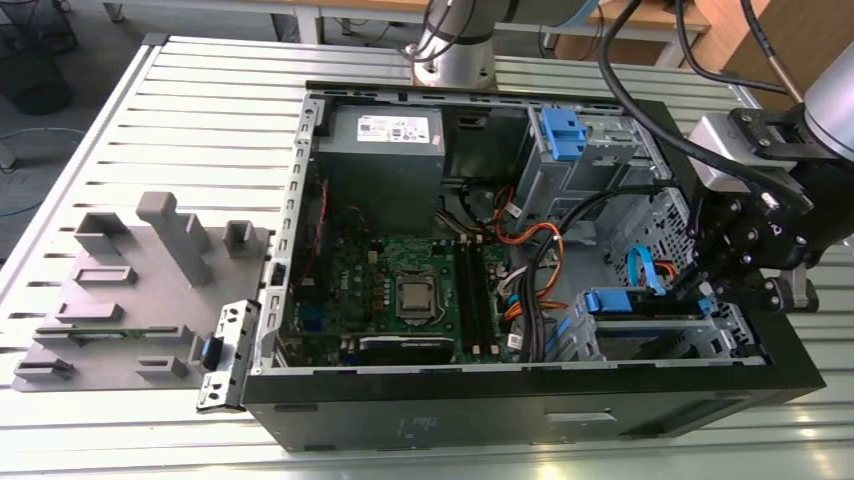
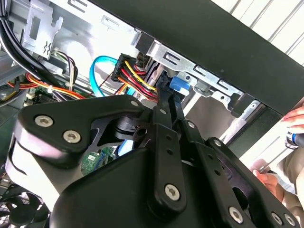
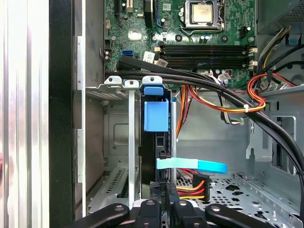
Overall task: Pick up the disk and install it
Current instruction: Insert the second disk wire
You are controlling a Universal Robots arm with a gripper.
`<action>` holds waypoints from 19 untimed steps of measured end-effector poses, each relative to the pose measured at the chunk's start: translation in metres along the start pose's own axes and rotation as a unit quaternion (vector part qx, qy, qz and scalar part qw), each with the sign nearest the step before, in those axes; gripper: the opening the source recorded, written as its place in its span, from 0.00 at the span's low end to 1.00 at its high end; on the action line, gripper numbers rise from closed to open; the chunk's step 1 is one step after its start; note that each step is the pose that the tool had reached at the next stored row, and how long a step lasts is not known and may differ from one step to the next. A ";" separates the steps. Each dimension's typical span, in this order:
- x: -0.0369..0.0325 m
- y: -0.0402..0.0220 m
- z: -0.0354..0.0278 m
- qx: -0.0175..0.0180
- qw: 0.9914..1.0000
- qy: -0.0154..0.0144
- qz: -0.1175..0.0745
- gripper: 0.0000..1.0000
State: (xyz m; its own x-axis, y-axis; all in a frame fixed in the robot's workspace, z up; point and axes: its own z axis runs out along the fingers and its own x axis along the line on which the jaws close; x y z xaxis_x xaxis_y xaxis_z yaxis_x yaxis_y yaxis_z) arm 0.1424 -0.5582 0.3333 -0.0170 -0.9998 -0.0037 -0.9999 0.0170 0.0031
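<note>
The disk (image 3: 153, 152) stands edge-on in the lower drive bay of the open computer case (image 1: 534, 420), dark along its edge, with its blue carrier tab (image 3: 156, 115) at the end towards the motherboard. In the exterior view that tab (image 1: 621, 300) shows at the case's front right corner. My gripper (image 3: 165, 203) is at the disk's other end, fingers close together and shut on it. In the second wrist view the fingertips (image 2: 164, 92) pinch beside a blue piece of the carrier (image 2: 179, 84). The black gripper (image 1: 697, 292) hangs over the case's right wall.
Thick black cables (image 3: 204, 85) and orange-red wires (image 3: 223, 107) cross just above the bay; a blue flat cable (image 3: 190, 165) lies beside the disk. A grey power-supply box (image 1: 380, 140), a blue bracket (image 1: 561, 130) and a grey fixture (image 1: 120, 300) lie further off. A person's hand (image 2: 294, 124) is outside the case.
</note>
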 end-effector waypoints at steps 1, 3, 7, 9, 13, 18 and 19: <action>0.0000 0.0000 0.0000 0.000 1.000 0.000 0.000 0.17; 0.0000 0.0000 0.0000 0.000 1.000 0.000 0.000 0.17; 0.0000 -0.0001 -0.0022 0.000 1.000 -0.001 0.000 0.17; -0.0002 0.0001 -0.0026 0.000 1.000 -0.002 0.000 0.17; -0.0009 0.0054 -0.0027 0.001 1.000 -0.002 0.001 0.17; -0.0033 0.0068 -0.0027 0.001 1.000 -0.002 0.002 0.17; -0.0033 0.0069 -0.0026 0.001 1.000 -0.002 0.003 0.17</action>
State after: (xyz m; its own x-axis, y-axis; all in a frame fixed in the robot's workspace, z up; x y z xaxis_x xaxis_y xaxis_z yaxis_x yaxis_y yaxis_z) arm 0.1355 -0.5548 0.3360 -0.0220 -0.9997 -0.0081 -0.9998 0.0220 0.0018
